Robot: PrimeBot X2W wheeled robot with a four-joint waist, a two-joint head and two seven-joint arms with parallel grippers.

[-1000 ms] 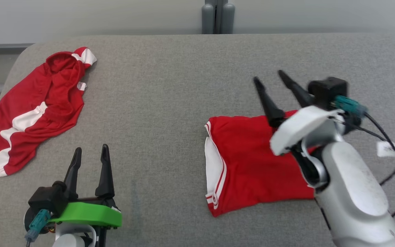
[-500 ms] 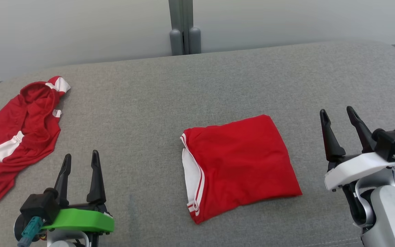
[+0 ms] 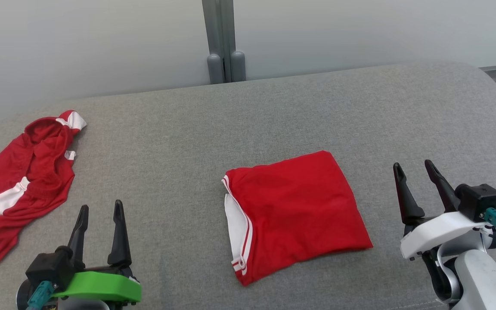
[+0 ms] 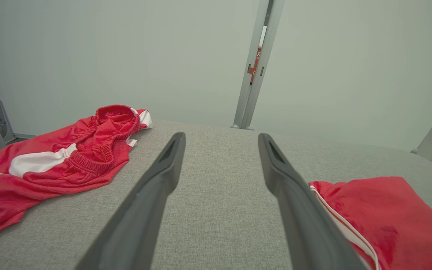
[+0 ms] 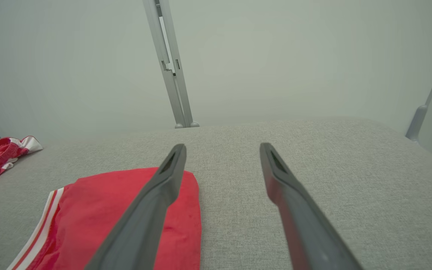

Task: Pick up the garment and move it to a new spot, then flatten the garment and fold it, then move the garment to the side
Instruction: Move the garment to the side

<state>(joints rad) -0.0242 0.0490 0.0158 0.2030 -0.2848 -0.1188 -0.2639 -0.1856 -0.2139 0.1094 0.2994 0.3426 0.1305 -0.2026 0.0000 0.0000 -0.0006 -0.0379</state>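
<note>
A red garment [image 3: 295, 211] with white stripes lies folded into a rough square in the middle of the grey table [image 3: 179, 142]; it also shows as the garment [image 4: 384, 217] at lower right in the left wrist view and the garment [image 5: 99, 217] at lower left in the right wrist view. My left gripper [image 3: 100, 211] stands open at the lower left, well apart from it and empty. To the right of the folded piece my right gripper [image 3: 414, 168] is open, clear of the cloth, holding nothing.
A second red garment [image 3: 20, 185] with white bands lies crumpled at the table's left edge, seen too as the crumpled garment [image 4: 58, 161]. A grey post [image 3: 221, 41] stands against the pale wall behind the table.
My right gripper has drawn back off the folded garment to the lower right, leaving it flat on the table. The head camera has tilted up and shifted. The left gripper stays put.
</note>
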